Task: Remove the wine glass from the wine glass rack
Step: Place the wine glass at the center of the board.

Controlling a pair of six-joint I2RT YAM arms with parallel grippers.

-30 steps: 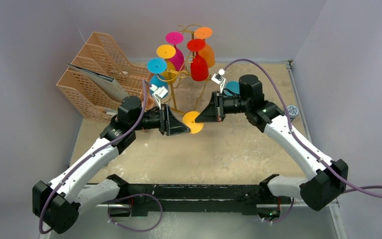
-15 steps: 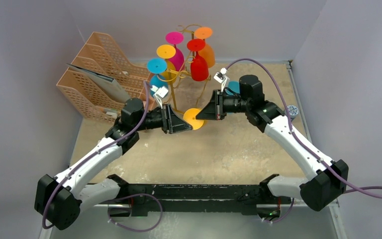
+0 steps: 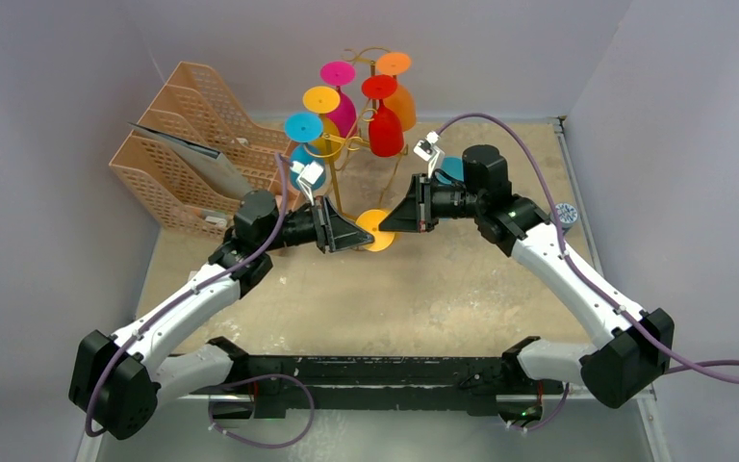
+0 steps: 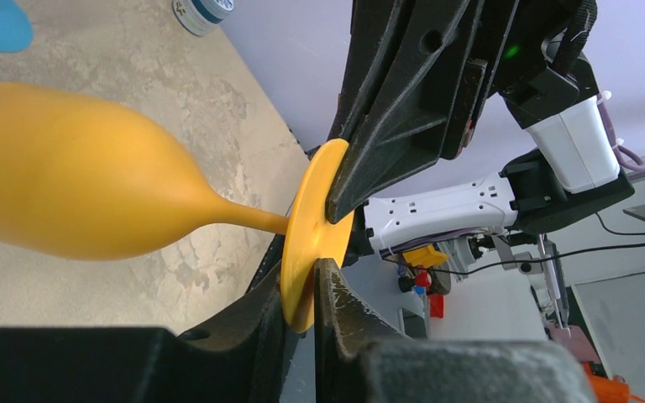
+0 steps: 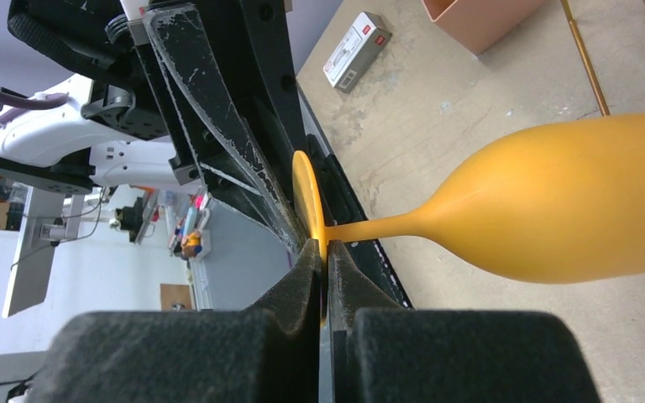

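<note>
- Right now the amber wine glass (image 3: 377, 231) looks clear of the hooks. It is held in the air at the centre of the overhead frame, just below and to the right of the gold wine glass rack (image 3: 346, 146).
- In its own wrist view the left gripper (image 4: 301, 290) is closing on the lower rim of the glass's round foot, with one finger on each side of the disc.
- At the bottom centre of its own view, the right gripper (image 5: 323, 269) is pinched tight on the foot's rim. Seen from the left wrist, its fingers come down on the opposite, upper edge.
- The two arms meet nose to nose over one thin disc. Neither is nearer, since both are already at the disc.
- The long axis runs from the foot through the stem to the bowl, away from both grippers.
- The bowl fills the left of the left wrist frame and the right of the right wrist frame, above the sandy table (image 3: 423, 289).
- From overhead only the foot shows, nearly face-on, so the glass seems to hang bowl down.
- By my reading the lift off the rack is done and this is a handover.
- One gripper should release before the other carries the glass off. Pulling apart while both are clamped could strain the stem.
- Other coloured glasses (image 3: 385, 130) hang upside down on the rack at upper centre.
- A peach lattice file organizer (image 3: 192, 144) sits at upper left, and a teal glass (image 3: 449, 168) shows behind the right arm.
</note>
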